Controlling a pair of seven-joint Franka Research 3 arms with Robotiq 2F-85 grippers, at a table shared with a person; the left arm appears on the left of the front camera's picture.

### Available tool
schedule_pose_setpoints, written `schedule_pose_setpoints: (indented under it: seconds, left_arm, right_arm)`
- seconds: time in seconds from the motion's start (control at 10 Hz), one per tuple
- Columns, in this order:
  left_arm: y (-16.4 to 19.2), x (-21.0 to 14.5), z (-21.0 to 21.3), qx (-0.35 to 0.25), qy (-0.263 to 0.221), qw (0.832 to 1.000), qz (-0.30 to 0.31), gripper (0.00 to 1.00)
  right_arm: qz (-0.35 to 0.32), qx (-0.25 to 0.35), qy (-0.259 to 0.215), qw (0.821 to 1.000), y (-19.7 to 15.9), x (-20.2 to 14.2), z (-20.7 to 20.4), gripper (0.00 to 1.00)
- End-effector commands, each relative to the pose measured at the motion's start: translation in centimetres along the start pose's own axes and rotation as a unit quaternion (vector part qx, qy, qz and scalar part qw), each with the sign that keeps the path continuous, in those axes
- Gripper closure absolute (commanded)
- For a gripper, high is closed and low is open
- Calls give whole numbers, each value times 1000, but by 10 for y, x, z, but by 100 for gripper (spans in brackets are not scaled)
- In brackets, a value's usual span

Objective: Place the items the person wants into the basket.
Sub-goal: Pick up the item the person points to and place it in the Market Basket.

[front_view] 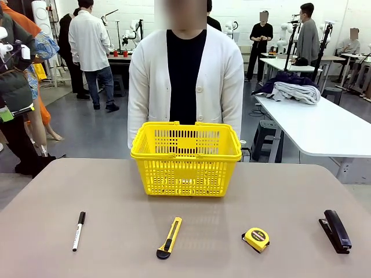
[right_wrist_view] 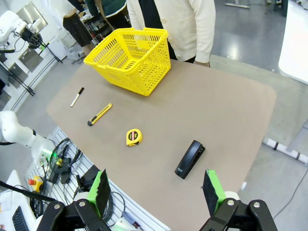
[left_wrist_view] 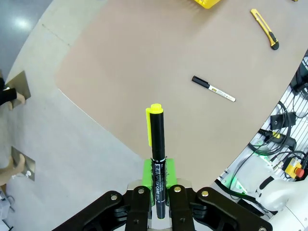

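The left gripper point(left_wrist_view: 158, 169) is clamped on a black pen point(left_wrist_view: 158, 139) with a yellow cap. It pinches the pen near its lower end, so most of the length stands free beyond the green pads. In the left wrist view it appears to hang past the table point(left_wrist_view: 144, 62) edge, over the floor and well apart from the yellow basket point(front_view: 185, 168). A slack pinch could let the pen pivot or slip, and here it would likely land on the floor.

The right gripper point(right_wrist_view: 156, 186) has its jaws spread wide with nothing between them, and the black stapler point(right_wrist_view: 189, 159) is the nearest thing to it. The person point(front_view: 185, 75) stands behind the basket and gives no visible sign. A wrong pick is therefore the 2nd risk: the white marker point(front_view: 78, 230), utility knife point(front_view: 169, 237), tape measure point(front_view: 255, 239) and stapler lie in 1 row.
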State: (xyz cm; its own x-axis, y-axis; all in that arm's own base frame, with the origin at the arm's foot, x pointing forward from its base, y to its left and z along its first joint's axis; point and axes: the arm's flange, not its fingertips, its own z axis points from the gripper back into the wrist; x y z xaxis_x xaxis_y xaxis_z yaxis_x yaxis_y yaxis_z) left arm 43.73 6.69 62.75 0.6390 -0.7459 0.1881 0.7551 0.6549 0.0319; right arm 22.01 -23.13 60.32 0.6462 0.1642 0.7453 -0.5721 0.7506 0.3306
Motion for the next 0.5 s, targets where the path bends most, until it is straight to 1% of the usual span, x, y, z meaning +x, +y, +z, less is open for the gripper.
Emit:
schedule_pose_setpoints:
  seconds: [0.0, 0.3, 0.4]
  left_arm:
    - [0, 0, 1, 2, -2, 1000, 4, 100]
    - [0, 0, 1, 2, -2, 1000, 4, 100]
    - [0, 0, 0, 0, 0, 1000, 0, 89]
  right_arm:
    - [6, 7, -6, 1000, -1, 0, 0, 0]
    - [6, 7, -6, 1000, -1, 0, 0, 0]
    - [6, 7, -6, 1000, -1, 0, 0, 0]
